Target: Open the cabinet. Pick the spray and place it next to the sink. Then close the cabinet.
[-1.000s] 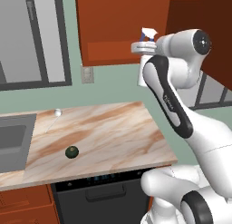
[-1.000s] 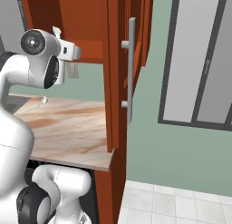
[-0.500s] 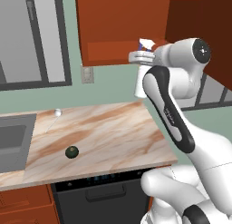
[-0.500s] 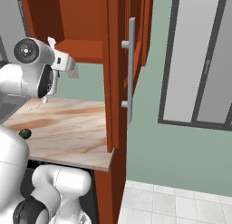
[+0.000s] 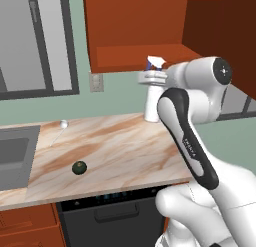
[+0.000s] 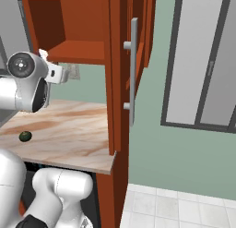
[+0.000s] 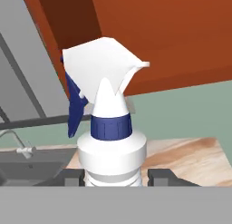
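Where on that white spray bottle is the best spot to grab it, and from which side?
The round body just below the blue collar. The spray bottle stands upright and its body is smooth and even there, while the trigger head above is lopsided. Coming level from the side, one finger on each flank, looks best; the claw grips it that way now, above the counter.

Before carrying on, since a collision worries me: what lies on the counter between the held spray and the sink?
Left base view: spray, sink; between them, dark green ball.
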Robot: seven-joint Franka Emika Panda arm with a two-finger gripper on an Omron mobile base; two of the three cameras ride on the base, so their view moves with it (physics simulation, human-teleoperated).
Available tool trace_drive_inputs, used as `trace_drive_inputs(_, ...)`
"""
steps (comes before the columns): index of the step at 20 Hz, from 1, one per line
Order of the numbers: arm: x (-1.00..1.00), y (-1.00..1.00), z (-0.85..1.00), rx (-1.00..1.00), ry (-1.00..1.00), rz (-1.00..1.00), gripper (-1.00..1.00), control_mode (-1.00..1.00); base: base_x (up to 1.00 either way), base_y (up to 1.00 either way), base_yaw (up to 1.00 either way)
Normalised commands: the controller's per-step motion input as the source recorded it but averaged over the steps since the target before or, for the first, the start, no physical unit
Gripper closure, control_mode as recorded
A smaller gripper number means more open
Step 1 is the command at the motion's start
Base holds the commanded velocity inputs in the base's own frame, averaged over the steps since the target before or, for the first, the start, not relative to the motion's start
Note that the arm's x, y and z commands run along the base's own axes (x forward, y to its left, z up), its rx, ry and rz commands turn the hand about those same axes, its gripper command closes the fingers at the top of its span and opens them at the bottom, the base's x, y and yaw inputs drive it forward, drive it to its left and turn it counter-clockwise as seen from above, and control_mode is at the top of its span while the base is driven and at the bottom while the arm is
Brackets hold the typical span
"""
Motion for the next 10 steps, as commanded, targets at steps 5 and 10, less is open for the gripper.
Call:
trace_drive_inputs(5,-0.20,0.27,-0.27,0.00,0.00,0.10,1.00,-1.00,0.00,0.00,0.00)
trace_drive_inputs(10,-0.01,0.32,-0.17,0.00,0.00,0.08,1.00,-1.00,0.00,0.00,0.00)
